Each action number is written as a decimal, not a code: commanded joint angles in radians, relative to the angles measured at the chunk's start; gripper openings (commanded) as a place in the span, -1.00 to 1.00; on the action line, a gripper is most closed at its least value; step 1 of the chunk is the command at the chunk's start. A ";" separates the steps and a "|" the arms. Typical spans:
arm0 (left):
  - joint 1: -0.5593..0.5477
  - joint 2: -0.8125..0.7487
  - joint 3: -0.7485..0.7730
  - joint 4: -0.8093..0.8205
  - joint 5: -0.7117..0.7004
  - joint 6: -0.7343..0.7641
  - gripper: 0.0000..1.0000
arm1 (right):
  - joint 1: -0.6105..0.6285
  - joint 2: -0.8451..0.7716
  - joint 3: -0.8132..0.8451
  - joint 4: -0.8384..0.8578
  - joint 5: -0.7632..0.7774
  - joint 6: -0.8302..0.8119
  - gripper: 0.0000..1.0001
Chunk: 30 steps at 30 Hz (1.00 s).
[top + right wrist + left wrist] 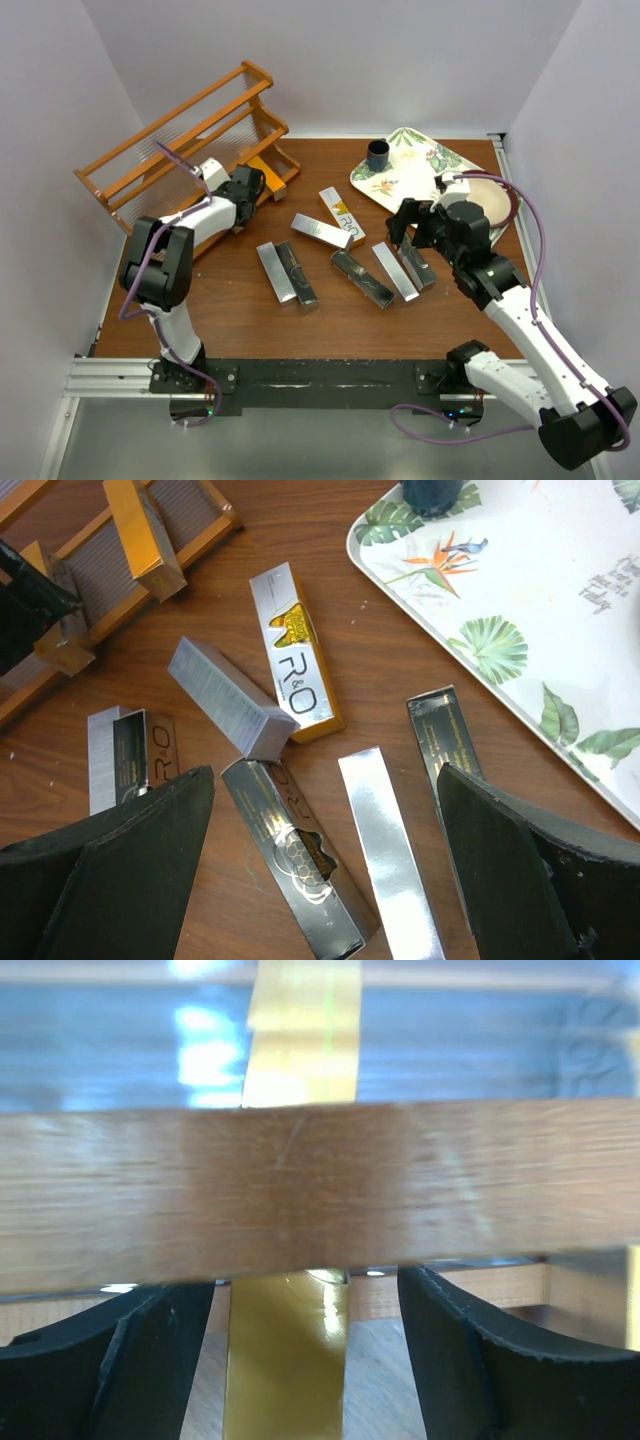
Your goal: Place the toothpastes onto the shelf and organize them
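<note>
The orange-brown wooden shelf (170,140) lies at the back left. My left gripper (250,186) is at its right end, open. In the left wrist view its jaws (305,1290) straddle a gold toothpaste carton (288,1360) that runs under a wooden rail (320,1195); a gap shows on the right side. Two gold cartons (268,170) rest on the shelf there. My right gripper (405,228) is open and empty above a silver carton (390,850), between two black cartons (295,855) (445,735). Several more cartons lie loose mid-table, among them an orange-and-silver one (342,215).
A floral white tray (440,185) with a small dark cup (378,155) stands at the back right, close behind my right gripper. A silver (272,270) and a black carton (297,272) lie side by side at centre left. White walls enclose the table.
</note>
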 commanded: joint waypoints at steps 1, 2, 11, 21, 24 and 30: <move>0.011 -0.122 -0.012 0.019 0.004 -0.004 0.59 | -0.002 0.016 0.006 0.042 -0.059 -0.028 0.97; 0.009 -0.137 -0.020 0.027 0.013 0.001 0.62 | -0.002 0.017 0.012 0.042 -0.063 -0.029 0.97; -0.011 -0.399 -0.159 0.076 0.196 0.120 0.78 | -0.002 0.135 0.104 -0.001 -0.094 -0.052 0.97; -0.020 -0.786 -0.277 0.084 0.481 0.486 0.93 | 0.000 0.459 0.369 -0.106 -0.115 -0.121 0.97; -0.020 -0.909 -0.322 0.104 0.581 0.612 0.96 | 0.001 0.585 0.470 -0.156 -0.111 -0.141 0.97; -0.020 -1.134 -0.509 0.240 0.708 0.760 1.00 | 0.007 0.803 0.648 -0.200 -0.120 -0.152 0.97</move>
